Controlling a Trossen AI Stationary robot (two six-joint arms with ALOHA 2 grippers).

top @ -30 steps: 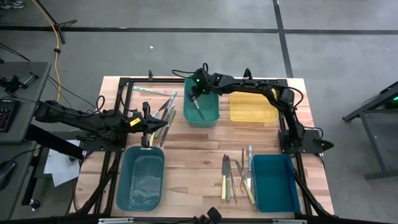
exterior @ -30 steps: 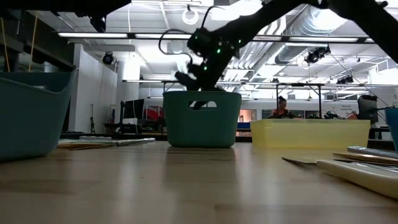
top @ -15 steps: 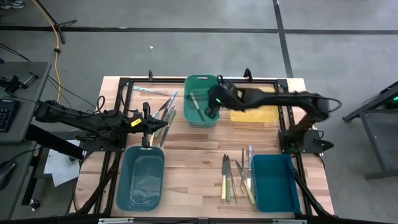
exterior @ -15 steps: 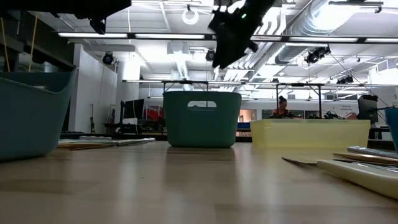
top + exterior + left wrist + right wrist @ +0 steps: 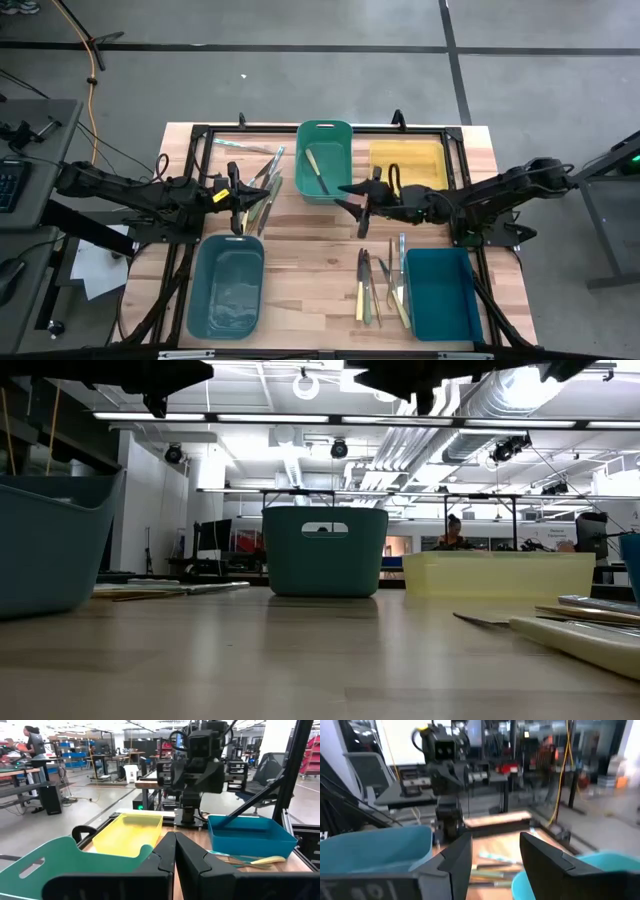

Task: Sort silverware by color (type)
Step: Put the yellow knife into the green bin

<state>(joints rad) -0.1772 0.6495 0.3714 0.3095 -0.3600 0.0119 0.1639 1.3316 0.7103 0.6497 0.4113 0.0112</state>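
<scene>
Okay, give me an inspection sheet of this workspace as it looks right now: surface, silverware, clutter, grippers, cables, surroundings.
Surface: pale wooden table inside a black metal frame.
Job's things: one utensil lies in the green plastic bin; silverware group beside the dark teal bin; another silverware pile near the left gripper. The yellow bin and grey-blue bin look empty.
Clutter: nothing seen.
Grippers: left gripper shut, empty; right gripper open, empty, above bare wood.
Cables: orange cable on the floor.
Surroundings: grey floor, a person at distant benches.

Four plastic bins (image 5: 324, 175) on table (image 5: 300, 255)
</scene>
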